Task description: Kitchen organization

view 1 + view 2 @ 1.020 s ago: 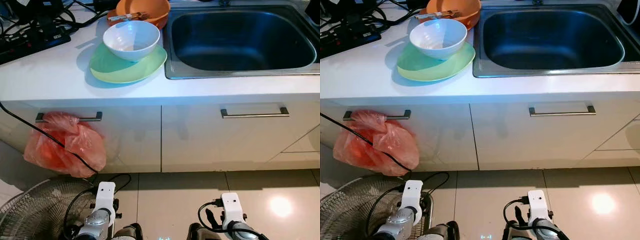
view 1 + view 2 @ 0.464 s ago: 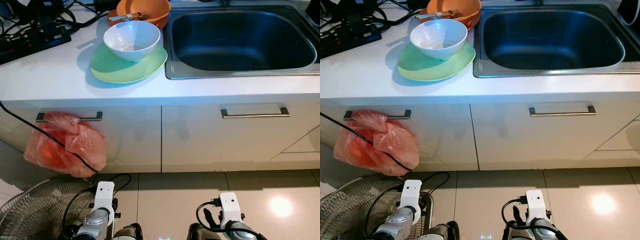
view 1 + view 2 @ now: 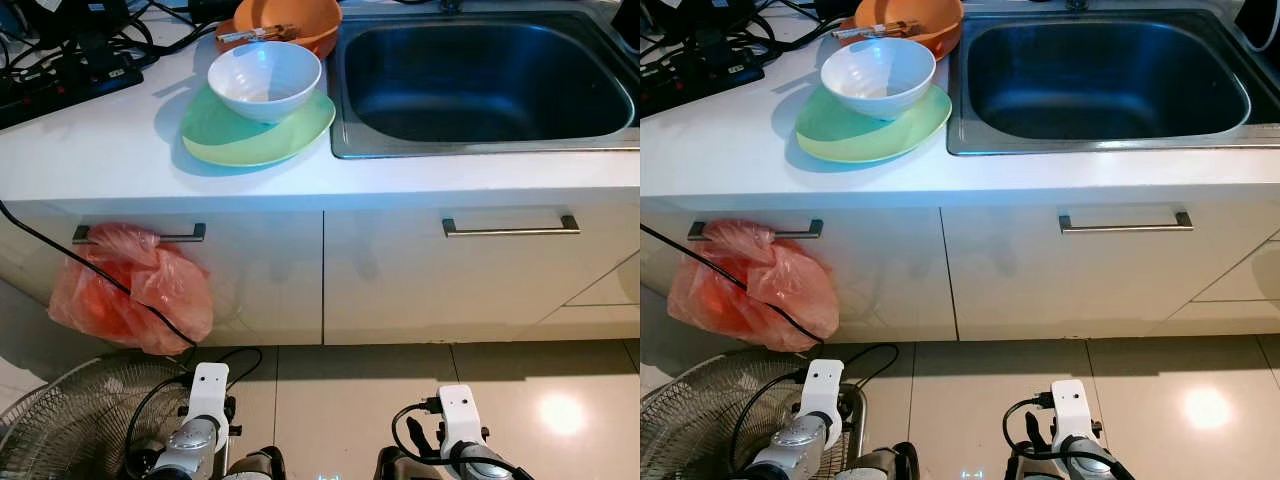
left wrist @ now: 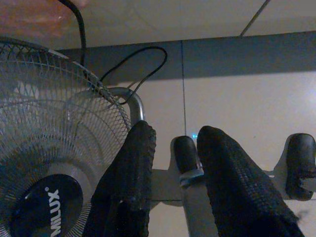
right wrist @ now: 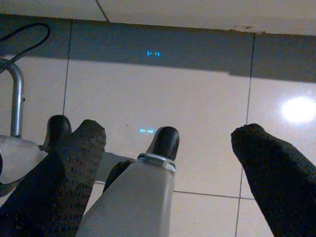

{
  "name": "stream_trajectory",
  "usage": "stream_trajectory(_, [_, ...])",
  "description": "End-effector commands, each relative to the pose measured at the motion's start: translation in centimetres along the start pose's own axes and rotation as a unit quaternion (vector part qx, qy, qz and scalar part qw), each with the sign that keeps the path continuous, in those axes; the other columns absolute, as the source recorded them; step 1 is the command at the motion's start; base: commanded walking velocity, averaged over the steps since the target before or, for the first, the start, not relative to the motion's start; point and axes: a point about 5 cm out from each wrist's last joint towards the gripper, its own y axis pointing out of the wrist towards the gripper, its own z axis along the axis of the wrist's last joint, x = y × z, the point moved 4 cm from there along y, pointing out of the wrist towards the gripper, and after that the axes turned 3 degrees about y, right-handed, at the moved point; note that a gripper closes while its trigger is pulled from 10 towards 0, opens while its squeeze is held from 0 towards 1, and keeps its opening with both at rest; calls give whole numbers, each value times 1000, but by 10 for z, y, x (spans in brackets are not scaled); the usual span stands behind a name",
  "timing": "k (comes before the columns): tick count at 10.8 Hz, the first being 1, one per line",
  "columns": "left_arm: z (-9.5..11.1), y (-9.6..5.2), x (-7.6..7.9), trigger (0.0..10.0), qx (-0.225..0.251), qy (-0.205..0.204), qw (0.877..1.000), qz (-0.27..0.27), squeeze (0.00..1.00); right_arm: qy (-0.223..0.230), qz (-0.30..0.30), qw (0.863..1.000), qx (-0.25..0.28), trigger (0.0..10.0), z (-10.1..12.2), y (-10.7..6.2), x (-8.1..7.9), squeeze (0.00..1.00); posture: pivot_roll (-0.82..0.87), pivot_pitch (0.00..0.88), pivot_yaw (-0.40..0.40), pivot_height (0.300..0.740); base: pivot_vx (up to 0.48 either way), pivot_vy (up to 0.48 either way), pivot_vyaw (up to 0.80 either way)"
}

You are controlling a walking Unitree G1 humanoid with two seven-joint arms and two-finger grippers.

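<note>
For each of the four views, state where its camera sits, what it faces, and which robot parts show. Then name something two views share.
Left eye, head: countertop, sink; both arms below.
Right eye, head: same scene, white bowl on green plate.
Left wrist: floor, fan; left gripper nearly closed.
Right wrist: floor tiles; right gripper open.
Shared: the fan, in eye and left wrist views.

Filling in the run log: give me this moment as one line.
stage: standing before counter | left gripper: low, idle, empty | right gripper: low, idle, open | white bowl on green plate | sink empty
</note>
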Motion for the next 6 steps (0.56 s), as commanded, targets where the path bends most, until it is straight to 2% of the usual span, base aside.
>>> stream_trajectory(1, [-4, -1, -1, 10000, -7, 0, 1000, 3, 0, 4, 2, 1000, -22, 10000, -15, -3, -2, 0, 10, 173, 57, 740, 0, 0, 0])
stream_trajectory(6, [-6, -1, -2, 10000, -8, -5, 1000, 6, 0, 5, 4, 1000, -23, 10000, -16, -3, -3, 0, 20, 182, 58, 740, 0, 0, 0])
